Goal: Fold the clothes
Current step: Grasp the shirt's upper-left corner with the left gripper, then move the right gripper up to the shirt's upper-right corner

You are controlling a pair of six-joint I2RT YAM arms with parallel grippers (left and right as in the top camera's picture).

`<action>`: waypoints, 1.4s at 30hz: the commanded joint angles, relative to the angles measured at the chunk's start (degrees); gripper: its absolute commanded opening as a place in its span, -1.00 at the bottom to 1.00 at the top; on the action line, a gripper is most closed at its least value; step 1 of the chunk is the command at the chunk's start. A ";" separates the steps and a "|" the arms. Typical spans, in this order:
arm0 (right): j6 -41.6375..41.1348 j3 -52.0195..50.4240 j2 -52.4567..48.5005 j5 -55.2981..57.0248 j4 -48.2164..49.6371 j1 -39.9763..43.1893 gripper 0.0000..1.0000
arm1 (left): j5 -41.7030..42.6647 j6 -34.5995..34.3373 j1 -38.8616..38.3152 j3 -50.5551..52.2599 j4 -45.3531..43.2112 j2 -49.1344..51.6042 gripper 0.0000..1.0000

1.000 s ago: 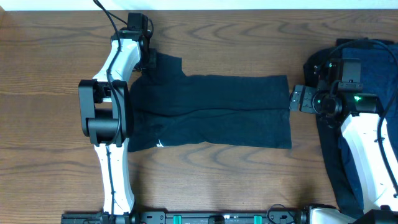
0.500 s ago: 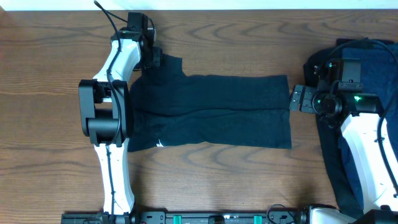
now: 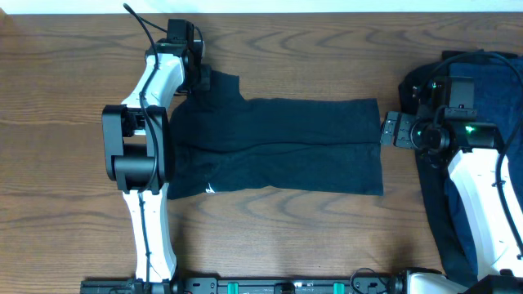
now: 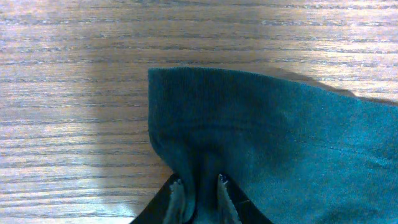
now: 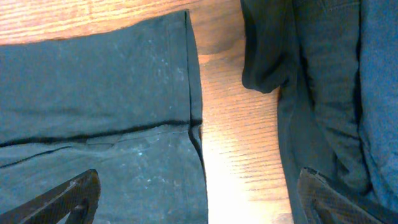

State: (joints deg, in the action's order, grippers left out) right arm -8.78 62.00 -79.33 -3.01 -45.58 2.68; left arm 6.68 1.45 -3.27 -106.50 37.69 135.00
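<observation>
The black T-shirt (image 3: 286,147) lies spread flat across the middle of the wooden bench (image 3: 65,98). The left end effector (image 4: 199,194) is pinched closed on the cloth of the far sleeve. The right end effector (image 5: 199,202) gapes wide just beside the shirt's hem, apparently gripping nothing. A pile of dark clothes (image 3: 498,77) lies at the bench's right end.

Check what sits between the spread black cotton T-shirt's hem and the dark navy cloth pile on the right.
Only a bare strip of wooden table, shown in the right wrist view. In the overhead view, the open right gripper is over that strip.
</observation>
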 commanded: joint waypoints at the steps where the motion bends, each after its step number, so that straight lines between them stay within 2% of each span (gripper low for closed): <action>1: -0.42 0.09 0.04 -0.22 -0.09 0.35 0.98 | 0.00 -0.09 0.35 0.94 0.37 -1.29 -0.76; 3: -0.42 0.09 0.04 -0.22 -0.09 0.35 0.99 | 0.00 -0.09 0.35 0.61 0.39 -1.44 -0.88; 15: -0.42 0.09 0.04 -0.22 -0.09 0.35 0.98 | 0.00 -0.33 0.35 0.35 3.17 -9.38 -0.88; 18: -0.42 0.09 0.04 -0.20 -0.04 0.35 0.99 | 0.00 -3.26 0.35 0.35 4.74 -11.19 -0.88; 23: -0.44 0.09 0.04 -0.26 5.66 0.35 0.98 | 0.02 -6.32 0.35 0.35 7.13 -11.74 -0.88; 28: 0.33 -0.04 0.11 -6.14 4.96 0.31 0.98 | 0.00 -6.32 0.35 0.35 8.48 -11.74 -0.88; 31: 0.26 -0.15 -1.49 -4.07 6.43 0.37 0.55 | 0.02 -6.32 0.35 0.35 8.55 -11.74 -0.88; 33: 1.09 0.20 -3.26 -5.16 7.08 0.35 0.39 | 0.00 -6.32 0.35 0.37 8.55 -11.74 -0.87; 35: 1.14 1.49 -5.97 -6.34 6.67 0.15 0.37 | 0.00 -6.32 0.35 0.35 8.48 -11.74 -0.87; 38: 1.29 4.96 -10.95 -6.40 5.20 -0.44 0.46 | 0.00 -6.29 0.35 0.35 8.31 -11.74 -0.87; 42: 3.80 13.31 -18.69 -5.97 3.04 -0.50 0.41 | -0.02 -6.29 0.35 0.35 8.33 -11.74 -0.87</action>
State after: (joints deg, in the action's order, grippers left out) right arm -7.27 69.25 -94.26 -8.36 -42.17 2.55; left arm 6.92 -4.51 -3.20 -106.30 46.06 123.55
